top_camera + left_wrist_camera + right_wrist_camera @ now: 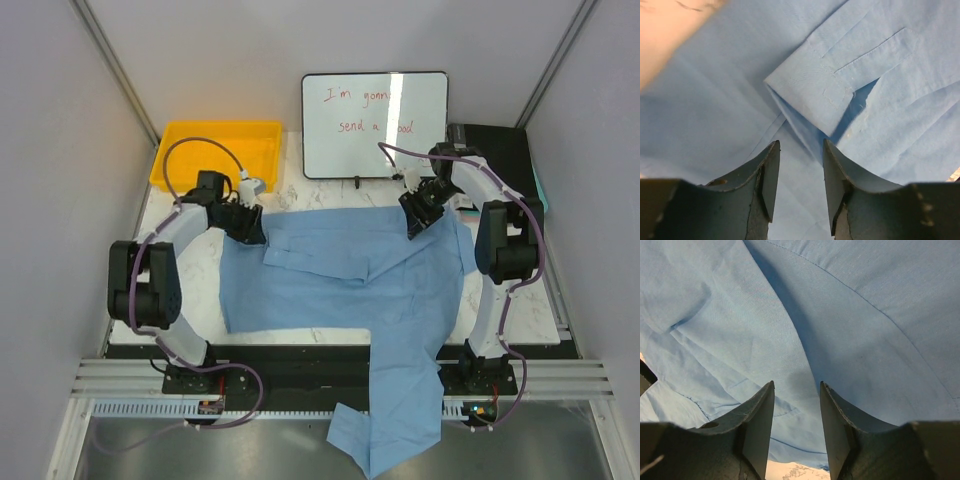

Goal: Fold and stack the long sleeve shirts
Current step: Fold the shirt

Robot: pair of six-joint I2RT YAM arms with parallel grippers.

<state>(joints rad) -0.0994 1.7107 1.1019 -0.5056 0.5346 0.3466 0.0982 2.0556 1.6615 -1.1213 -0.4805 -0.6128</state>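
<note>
A: Where is the light blue thin cloth button-up shirt?

B: It lies spread across the white marbled table, mostly flat, with soft creases. One long part hangs over the near edge between the two arm bases and ends in a crumpled heap below.

A: And the left gripper?

B: It sits at the shirt's far left corner. Its wrist camera shows the two dark fingers parted, with blue cloth showing through the gap and nothing pinched between them. Just ahead of the fingertips a sleeve cuff lies folded across the body of the shirt, one corner pointing towards the gripper.

A: The right gripper?

B: It is at the far right corner of the shirt, angled down onto the cloth. Its jaws are also released. A raised fold runs towards the gap between the fingers, and a sliver of marbled tabletop shows under the shirt's edge.

A: What else is on the table?

B: A yellow plastic tray stands at the far left corner, apart from the shirt. A white rectangular whiteboard with red handwriting stands beyond the shirt's far edge.
</note>
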